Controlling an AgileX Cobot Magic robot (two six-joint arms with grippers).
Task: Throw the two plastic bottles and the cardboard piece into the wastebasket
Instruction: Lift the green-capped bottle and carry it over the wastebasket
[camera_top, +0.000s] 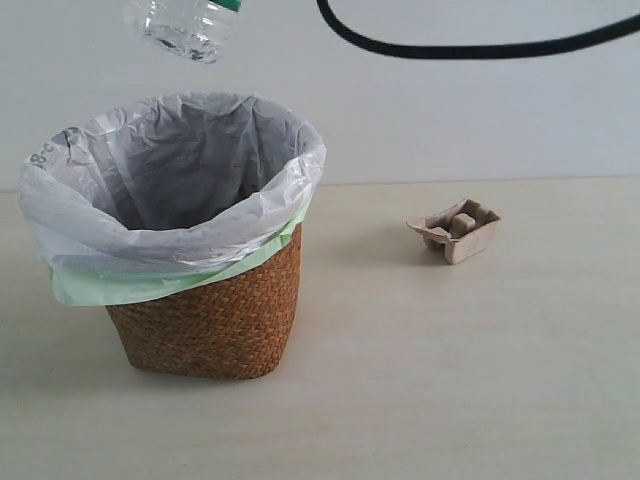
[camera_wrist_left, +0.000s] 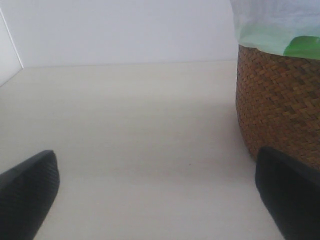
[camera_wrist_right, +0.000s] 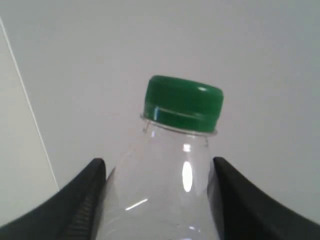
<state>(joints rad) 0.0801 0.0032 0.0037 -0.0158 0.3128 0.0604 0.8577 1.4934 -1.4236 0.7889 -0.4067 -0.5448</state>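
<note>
The right gripper (camera_wrist_right: 157, 172) has its black fingers (camera_wrist_right: 80, 200) clamped on the shoulders of the clear plastic bottle with a green cap (camera_wrist_right: 182, 102). The bottle hangs in the air above the mouth of the brown woven wicker wastebasket (camera_top: 215, 320). The left gripper (camera_wrist_left: 157, 195) is low over the pale bench (camera_wrist_left: 125, 125) near the wastebasket's wall, fingers (camera_wrist_left: 27, 192) wide apart. The small tan moulded-pulp cardboard tray (camera_top: 455, 230) lies well right of the wastebasket.

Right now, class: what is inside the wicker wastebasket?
A crumpled translucent white bag lines the wastebasket; a pale green bag shows beneath its overhang. The near rim hides the bottom, so any contents cannot be seen.
</note>
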